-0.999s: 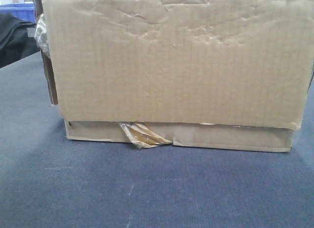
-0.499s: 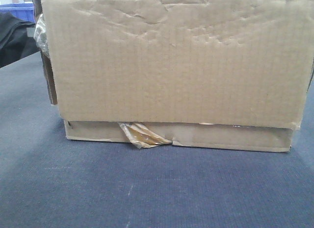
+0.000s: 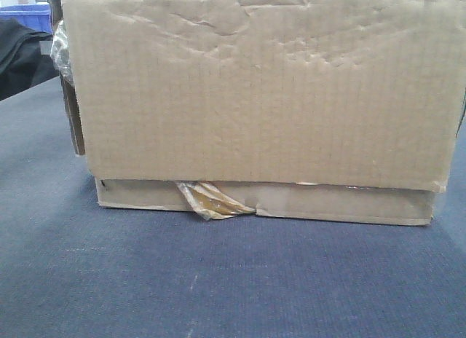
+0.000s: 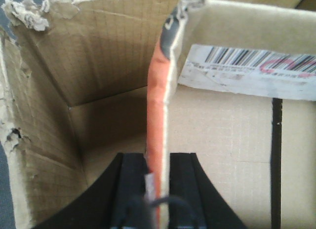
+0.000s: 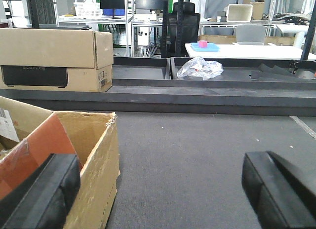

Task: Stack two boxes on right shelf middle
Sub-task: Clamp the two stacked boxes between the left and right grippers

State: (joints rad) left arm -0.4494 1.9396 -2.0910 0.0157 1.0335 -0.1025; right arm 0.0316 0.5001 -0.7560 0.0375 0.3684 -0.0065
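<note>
Left tool point(image 4: 158, 189) pinched a flap point(image 4: 160, 105) of the box point(image 3: 262, 97); right tool point(image 5: 160, 192) stood spread, holding nothing.
Over the last second we saw the box barely shift on the bench point(image 3: 218, 287), so we judged the lift not begun. Only the left wrist view showed the orange-edged flap clamped. Only the right wrist view showed another carton point(image 5: 54, 56) farther back. A dark shelf showed there too.

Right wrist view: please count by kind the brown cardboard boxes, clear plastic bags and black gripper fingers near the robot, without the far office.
Brown cardboard boxes: 2 (open box, closed box)
Crumpled clear plastic bags: 1
Black gripper fingers: 2, one at each lower corner
Total: 5
</note>
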